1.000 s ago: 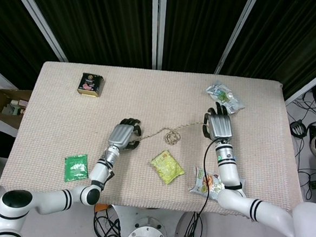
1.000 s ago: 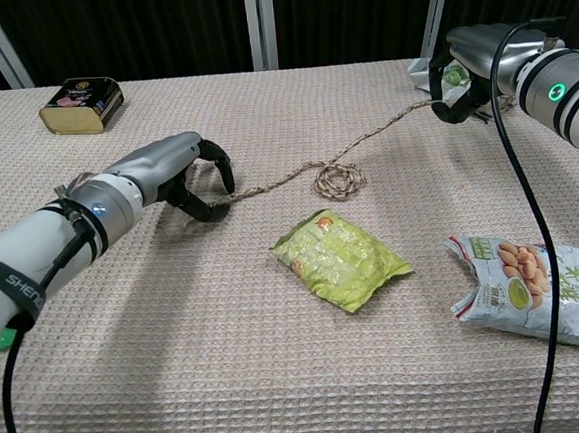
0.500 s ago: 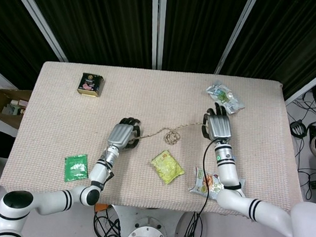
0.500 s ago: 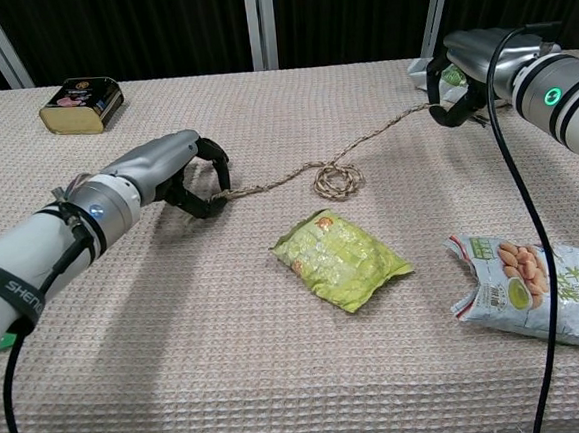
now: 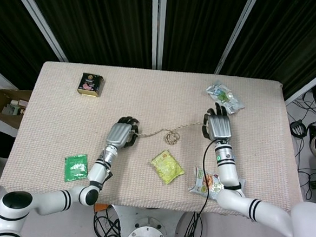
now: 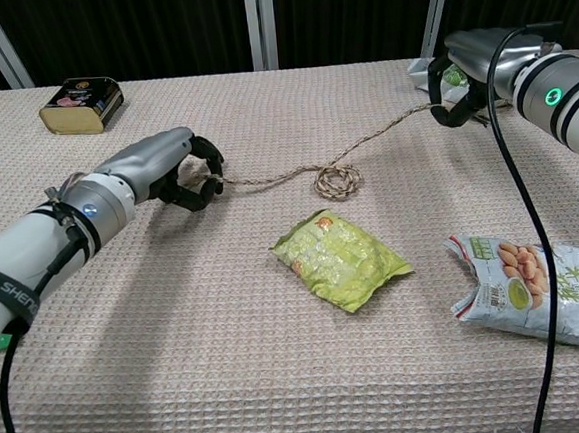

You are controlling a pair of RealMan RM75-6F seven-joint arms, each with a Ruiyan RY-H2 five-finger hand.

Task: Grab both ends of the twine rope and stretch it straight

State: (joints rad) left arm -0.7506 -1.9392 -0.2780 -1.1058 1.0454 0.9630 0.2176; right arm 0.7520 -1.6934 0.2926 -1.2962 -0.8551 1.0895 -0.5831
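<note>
The left hand [image 6: 181, 170] lies low over the worktop [image 6: 281, 358] with its fingers curled around the left end of the rope [image 6: 339, 179]; the strand runs out from between the dark fingertips, so this hand holds that end. The right hand [image 6: 459, 73] sits near the far right of the worktop with its fingers closed on the other end of the rope, which enters the hand from below left. In the head view the left hand [image 5: 123, 133] and right hand [image 5: 218, 124] stand well apart, with the rope [image 5: 171, 136] stretched between them across the middle of the worktop [image 5: 55, 117]. The rope is not straight: a small coiled loop lies on the cloth about midway along it, and the span from the loop to the right hand rises off the surface. A yellow-green packet [image 6: 339, 258] lies just in front of the loop, apart from it. A snack bag [image 6: 536, 292] lies at the near right. A dark tin [image 6: 82, 102] stands at the far left. A green sachet [image 5: 76, 167] lies near the front left edge, and a clear wrapped pack [image 5: 224, 97] lies just beyond the right hand.
</note>
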